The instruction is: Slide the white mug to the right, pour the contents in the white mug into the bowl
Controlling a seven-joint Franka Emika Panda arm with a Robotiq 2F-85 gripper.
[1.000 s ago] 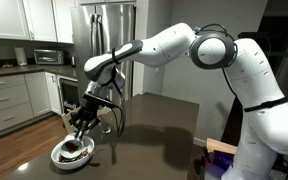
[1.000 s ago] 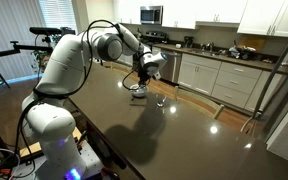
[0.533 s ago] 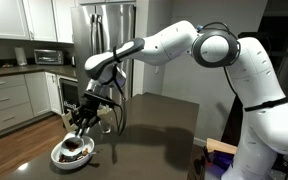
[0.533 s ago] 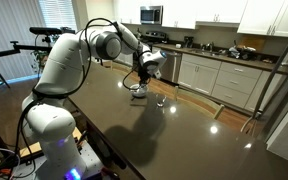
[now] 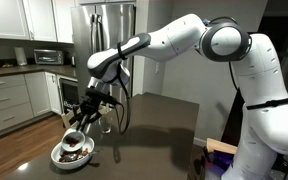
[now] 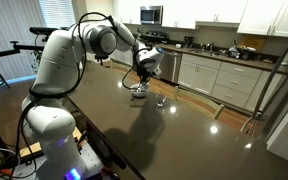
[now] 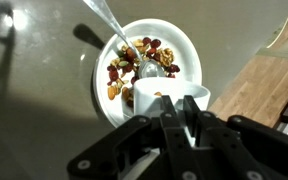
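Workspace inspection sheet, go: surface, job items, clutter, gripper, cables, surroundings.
Surface: dark countertop, glossy.
Job's things: white mug held above the edge of the bowl; the bowl holds nuts and dried fruit.
Clutter: spoon resting in the bowl; wooden chair by the counter; small clear glass nearby.
Gripper: gripper fingers shut on the white mug.
Cables: black cable looping by the wrist.
Surroundings: kitchen with steel refrigerator, microwave, white cabinets.
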